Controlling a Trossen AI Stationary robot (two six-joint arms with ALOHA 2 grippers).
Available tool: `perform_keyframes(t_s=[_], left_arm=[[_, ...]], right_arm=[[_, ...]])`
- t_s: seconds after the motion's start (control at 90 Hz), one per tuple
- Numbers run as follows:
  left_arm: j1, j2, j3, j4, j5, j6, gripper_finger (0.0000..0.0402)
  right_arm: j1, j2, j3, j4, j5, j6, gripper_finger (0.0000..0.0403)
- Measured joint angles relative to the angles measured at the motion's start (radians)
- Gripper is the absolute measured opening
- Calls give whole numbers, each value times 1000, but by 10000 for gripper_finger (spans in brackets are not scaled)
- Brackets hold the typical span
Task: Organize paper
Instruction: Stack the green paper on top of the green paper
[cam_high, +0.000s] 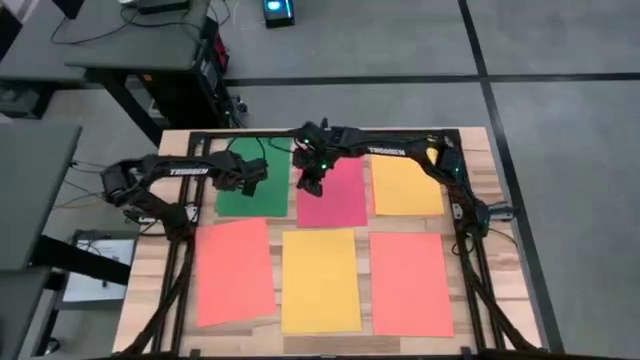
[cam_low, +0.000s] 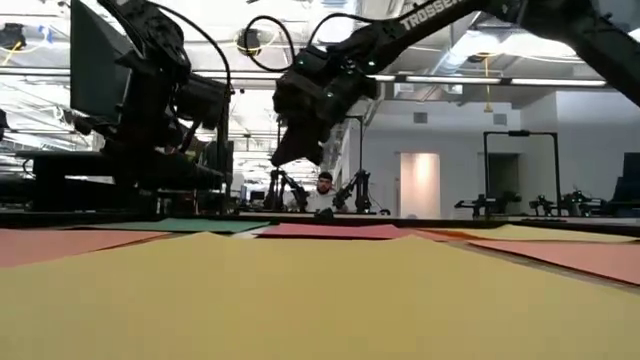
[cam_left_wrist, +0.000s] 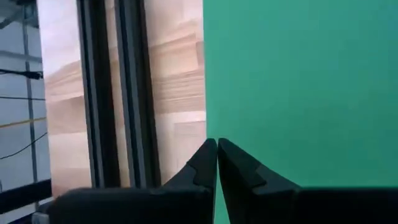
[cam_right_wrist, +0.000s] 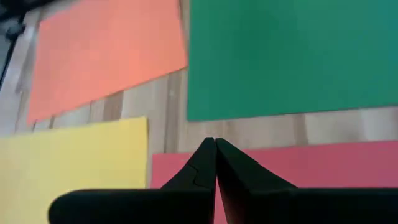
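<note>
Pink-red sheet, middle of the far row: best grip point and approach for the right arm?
The pink-red sheet lies flat on the table, so there is no raised edge to pinch. Its near short edge, facing the yellow sheet, borders bare wood: probably come down there, lift that edge, then pinch it. The right gripper, fingers shut, hangs above the sheet's left edge.

Even bright overhead light, backlit arms in low view, blurred foreground.
</note>
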Motion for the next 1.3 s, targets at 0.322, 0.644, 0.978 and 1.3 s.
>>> perform_keyframes(t_s=[0.322, 0.644, 0.978, 1.3], left_arm=[[39, -1, -88, 95, 92, -31, 0], [21, -2, -158, 106, 105, -167, 0], [14, -2, -158, -8, 119, -239, 0], [14, -2, -179, 23, 198, -202, 0]], right_arm=[[27, 16, -55, -14, 68, 16, 0], [58, 33, -54, 12, 107, 15, 0], [127, 76, -36, 67, 108, 120, 0], [121, 77, -37, 71, 108, 131, 0]])
